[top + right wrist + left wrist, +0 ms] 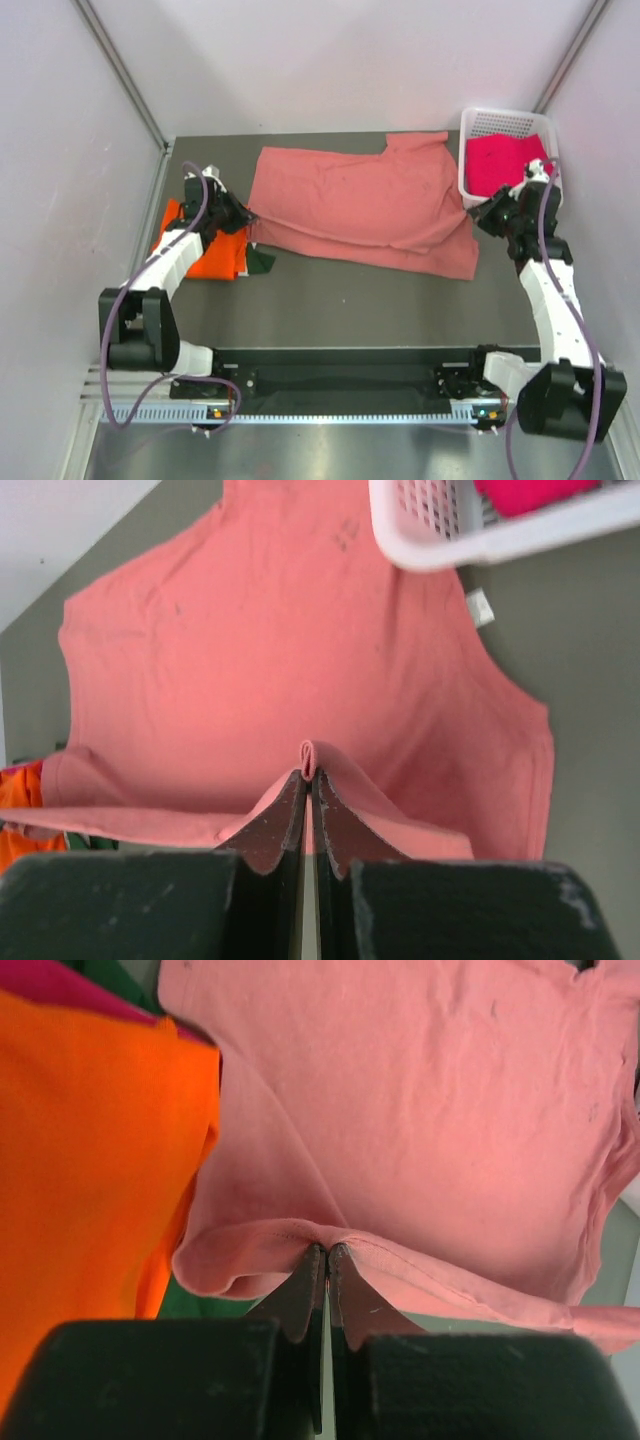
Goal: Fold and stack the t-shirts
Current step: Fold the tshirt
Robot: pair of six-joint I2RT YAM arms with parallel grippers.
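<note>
The salmon-pink t-shirt (360, 205) is plain, one even colour with no print. The orange t-shirt (212, 258) is a bright solid orange (a dark green cloth (262, 262) peeks out beside it). The magenta t-shirt (505, 165) shows vivid against the white mesh basket (497, 122). The table (350, 300) is dull grey-green.

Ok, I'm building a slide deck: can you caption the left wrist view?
Left tool shut on a pinched edge of the salmon-pink shirt, with the orange shirt lying beside it.

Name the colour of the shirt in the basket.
The t-shirt is magenta; the top external view shows it best.
</note>
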